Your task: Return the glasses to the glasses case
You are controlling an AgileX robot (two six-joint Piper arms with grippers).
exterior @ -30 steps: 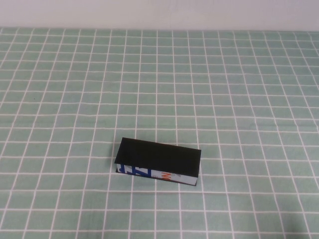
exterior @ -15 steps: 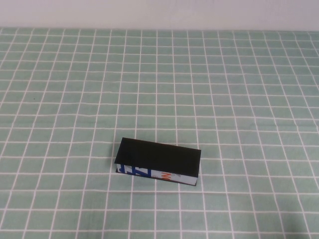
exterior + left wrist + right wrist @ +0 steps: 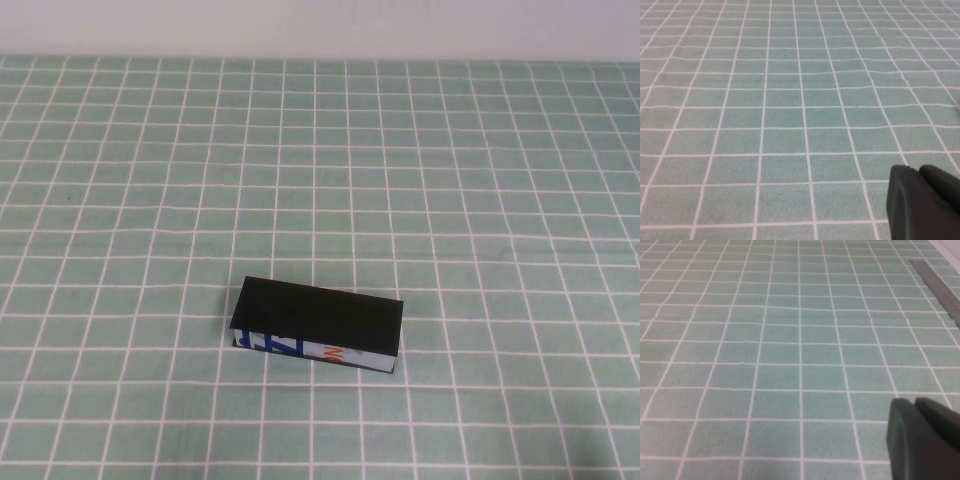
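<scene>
Closed glasses case (image 3: 318, 325) on green-checked tablecloth (image 3: 480, 200)

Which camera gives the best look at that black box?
The high view: the glasses case lies whole on the checked tablecloth, lid down. Both wrist views show only cloth, each with the left tool or right tool at the corner.

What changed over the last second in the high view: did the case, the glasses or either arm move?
Nothing visibly changed. The glasses case lies shut at the same spot on the green checked tablecloth, no glasses show, and neither arm enters the high view. The left gripper and the right gripper each show only in their own wrist view, above bare cloth.
</scene>
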